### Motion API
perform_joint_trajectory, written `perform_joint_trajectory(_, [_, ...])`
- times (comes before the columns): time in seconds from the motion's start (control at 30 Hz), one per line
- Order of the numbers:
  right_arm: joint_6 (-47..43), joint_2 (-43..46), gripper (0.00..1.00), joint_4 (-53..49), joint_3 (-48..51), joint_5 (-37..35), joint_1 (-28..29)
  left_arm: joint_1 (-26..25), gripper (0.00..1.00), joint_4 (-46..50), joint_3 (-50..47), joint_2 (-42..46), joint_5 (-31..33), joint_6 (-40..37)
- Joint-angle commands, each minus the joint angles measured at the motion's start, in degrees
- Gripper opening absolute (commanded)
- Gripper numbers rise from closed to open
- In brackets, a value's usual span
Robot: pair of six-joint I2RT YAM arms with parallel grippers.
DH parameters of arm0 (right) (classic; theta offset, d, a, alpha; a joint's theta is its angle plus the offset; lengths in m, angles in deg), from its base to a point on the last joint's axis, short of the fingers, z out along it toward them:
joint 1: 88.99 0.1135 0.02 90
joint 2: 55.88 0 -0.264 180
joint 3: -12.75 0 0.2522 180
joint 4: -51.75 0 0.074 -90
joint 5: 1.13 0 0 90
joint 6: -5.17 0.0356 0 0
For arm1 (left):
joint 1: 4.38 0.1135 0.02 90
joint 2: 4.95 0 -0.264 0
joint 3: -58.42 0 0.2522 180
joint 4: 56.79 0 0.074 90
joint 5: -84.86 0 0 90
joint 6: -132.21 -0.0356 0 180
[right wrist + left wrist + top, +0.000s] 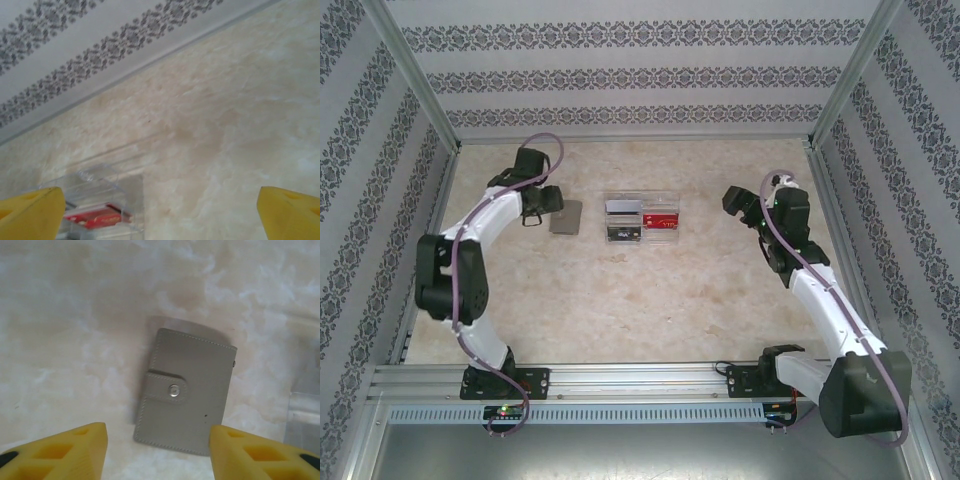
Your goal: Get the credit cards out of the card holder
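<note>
The card holder [565, 216] is a small grey wallet lying flat on the table's left half, shut, with its snap tab fastened [173, 391]. Whatever it holds is hidden, so no credit cards show in it. My left gripper [542, 203] hovers right at its left edge. In the left wrist view the yellow fingertips [95, 440] stand apart on either side of the holder's near edge [175, 442], open, gripping nothing. My right gripper [742, 204] hangs wide open over bare table at the right.
A clear plastic four-compartment box [640, 220] stands mid-table, just right of the holder, its corner visible [305, 415]. A red card [662, 223] lies in one of its right compartments [97, 216] and a dark item [622, 210] in one of the left. Patterned walls enclose the table.
</note>
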Motion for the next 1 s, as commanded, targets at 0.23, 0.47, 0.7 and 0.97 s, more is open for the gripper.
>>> perform_joint_trajectory(0.23, [-3.1,1.5,0.98,-6.6,-2.7,-4.2,6.3,-2.8,0.46,13.3,13.0,-14.1,6.2,-5.7])
perform_joint_trajectory(0.47, [-3.9,1.1,0.98,-8.8,-2.7,-6.6,9.0,-2.9,0.46,15.5,19.1,-20.2,6.2,-6.6])
perform_joint_trajectory(0.7, [-4.1,1.0,0.98,-9.2,-1.9,-8.5,9.7,-3.6,0.47,17.2,20.7,-23.3,6.7,-7.2])
perform_joint_trajectory(0.97, [-4.0,0.1,0.98,-9.1,-2.4,-8.4,9.8,-4.7,0.29,19.0,20.8,-24.9,10.6,-8.6])
